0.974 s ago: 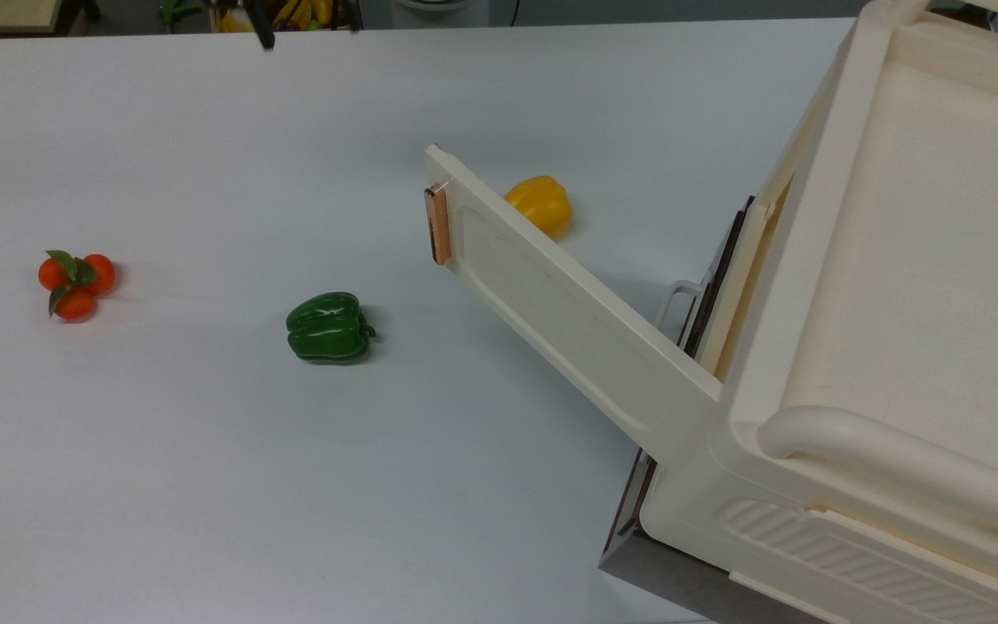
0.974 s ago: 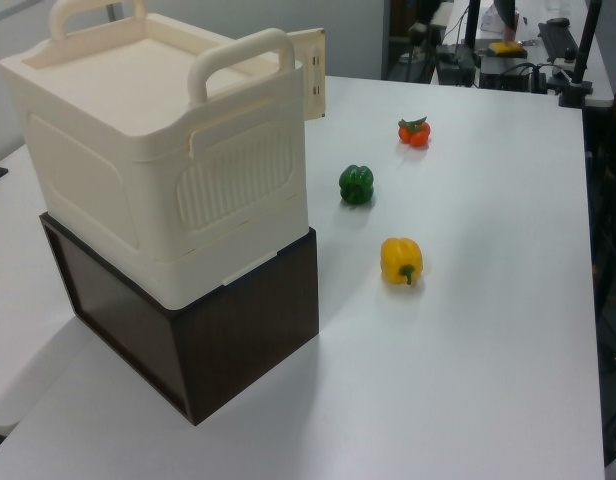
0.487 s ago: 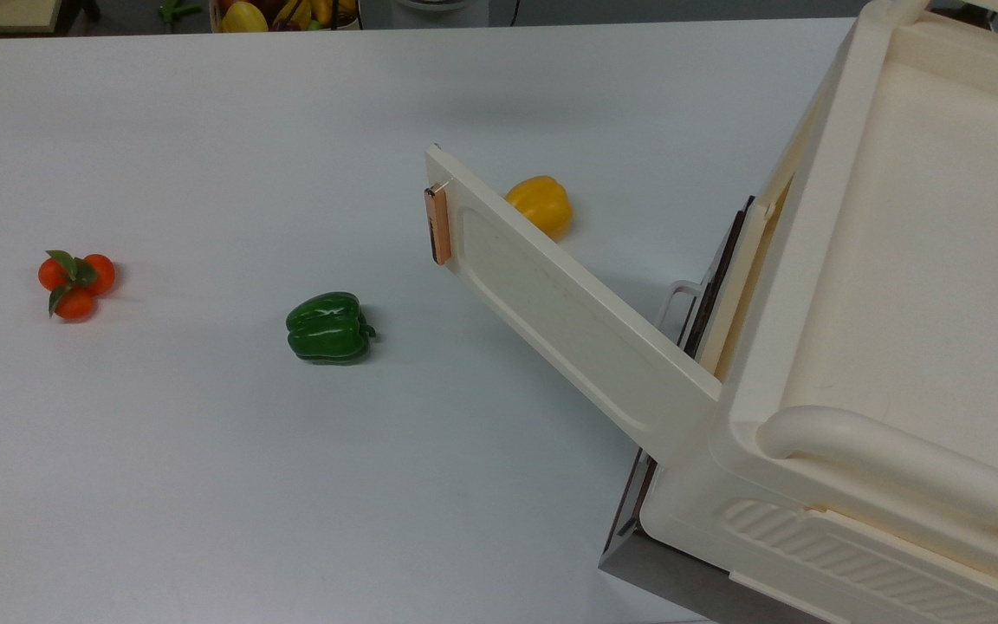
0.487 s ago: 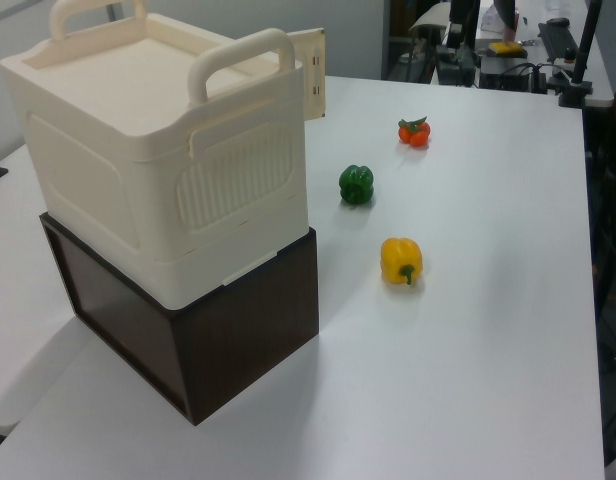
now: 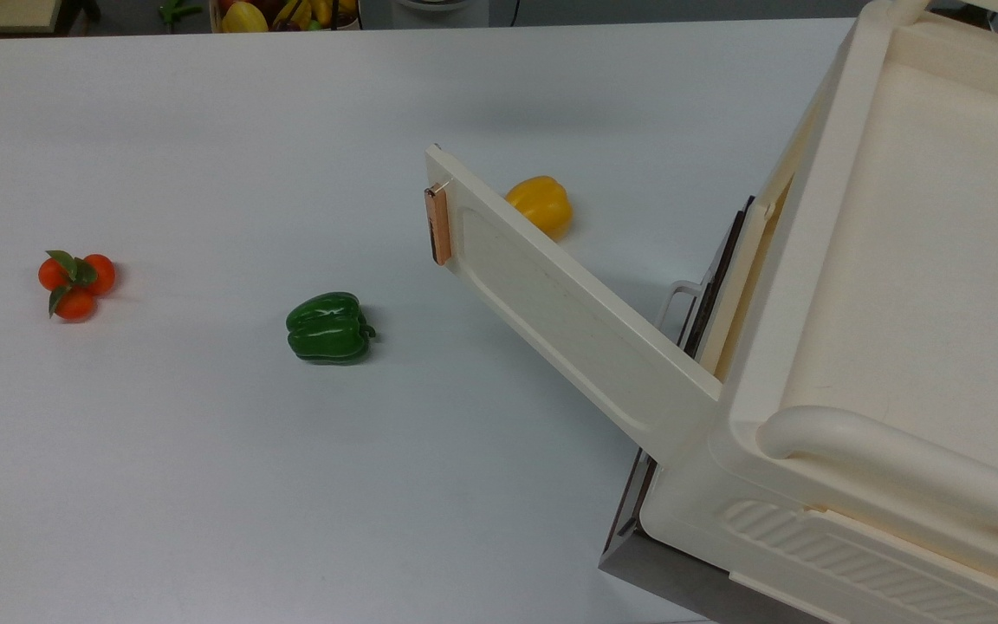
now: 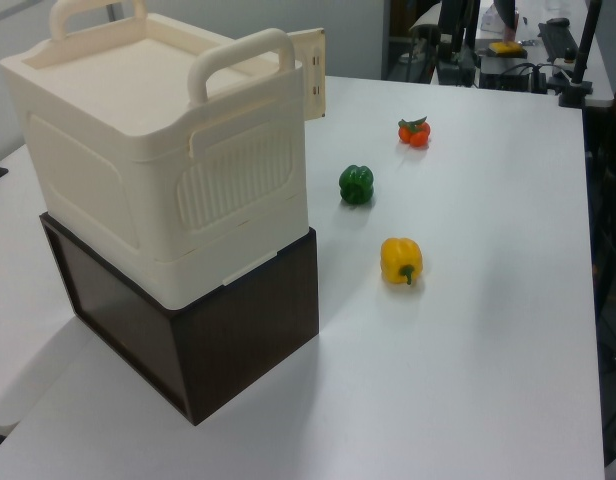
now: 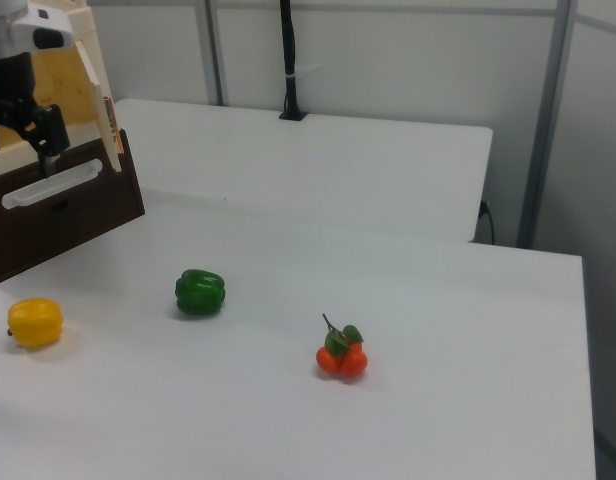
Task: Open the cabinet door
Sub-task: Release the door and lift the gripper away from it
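Note:
The cabinet door (image 5: 568, 321) is a long cream panel that stands swung out from the cream cabinet (image 5: 915, 260) at an angle over the table. Its copper strip handle (image 5: 437, 224) is at the free end. In the left view the door's end (image 6: 311, 72) sticks out past the cabinet's corner. In the right view the door's edge (image 7: 100, 95) shows at the upper left, and my gripper (image 7: 20, 148) hangs just to its left, apart from it. Its dark fingers (image 7: 50, 135) are open with nothing between them.
A yellow pepper (image 5: 541, 204) lies just behind the door, a green pepper (image 5: 328, 327) in front of it, and orange tomatoes (image 5: 74, 279) further left. Under the cream cabinet sits a dark brown box (image 6: 218, 345) with a white wire-loop handle (image 7: 50, 185).
In the top view the gripper's dark fingers, at the top edge a second ago, have gone out of the picture. The door and the vegetables have not moved.

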### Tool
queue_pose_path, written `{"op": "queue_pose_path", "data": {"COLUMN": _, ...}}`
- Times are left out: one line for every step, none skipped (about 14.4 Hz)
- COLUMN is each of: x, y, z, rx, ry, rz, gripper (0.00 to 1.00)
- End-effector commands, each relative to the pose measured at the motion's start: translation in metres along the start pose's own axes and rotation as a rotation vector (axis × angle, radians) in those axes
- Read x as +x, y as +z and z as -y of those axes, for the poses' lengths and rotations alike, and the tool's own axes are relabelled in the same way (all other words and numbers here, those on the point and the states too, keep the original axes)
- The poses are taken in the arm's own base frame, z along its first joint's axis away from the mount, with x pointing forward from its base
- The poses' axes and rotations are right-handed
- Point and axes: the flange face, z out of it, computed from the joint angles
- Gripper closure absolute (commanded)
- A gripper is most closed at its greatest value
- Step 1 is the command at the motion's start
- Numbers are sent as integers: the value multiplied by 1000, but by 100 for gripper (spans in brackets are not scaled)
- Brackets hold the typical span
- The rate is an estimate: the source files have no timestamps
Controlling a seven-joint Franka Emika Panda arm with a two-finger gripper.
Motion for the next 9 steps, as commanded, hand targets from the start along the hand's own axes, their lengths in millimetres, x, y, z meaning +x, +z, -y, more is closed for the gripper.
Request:
{"op": "queue_pose_path", "data": {"x": 6, "y": 4, "z": -7, "rx": -24, "ry": 25, "rz": -39, "gripper": 0}}
{"op": "queue_pose_path", "data": {"x": 7, "y": 5, "z": -8, "rx": -46, "ry": 22, "rz": -38, "gripper": 0}}
{"op": "queue_pose_path", "data": {"x": 6, "y": 6, "z": -7, "rx": -74, "ry": 13, "rz": -35, "gripper": 0}}
{"op": "queue_pose_path", "data": {"x": 7, "y": 8, "z": -7, "rx": -103, "ry": 6, "rz": -32, "gripper": 0}}
{"op": "queue_pose_path", "data": {"x": 7, "y": 10, "z": -8, "rx": -117, "ry": 3, "rz": -26, "gripper": 0}}
{"op": "queue_pose_path", "data": {"x": 7, "y": 10, "z": -8, "rx": -118, "ry": -3, "rz": -25, "gripper": 0}}
{"op": "queue_pose_path", "data": {"x": 6, "y": 11, "z": -8, "rx": -118, "ry": -15, "rz": -23, "gripper": 0}}
{"op": "queue_pose_path", "data": {"x": 6, "y": 11, "z": -8, "rx": -119, "ry": -20, "rz": -23, "gripper": 0}}
{"op": "queue_pose_path", "data": {"x": 6, "y": 11, "z": -8, "rx": -119, "ry": -22, "rz": -23, "gripper": 0}}
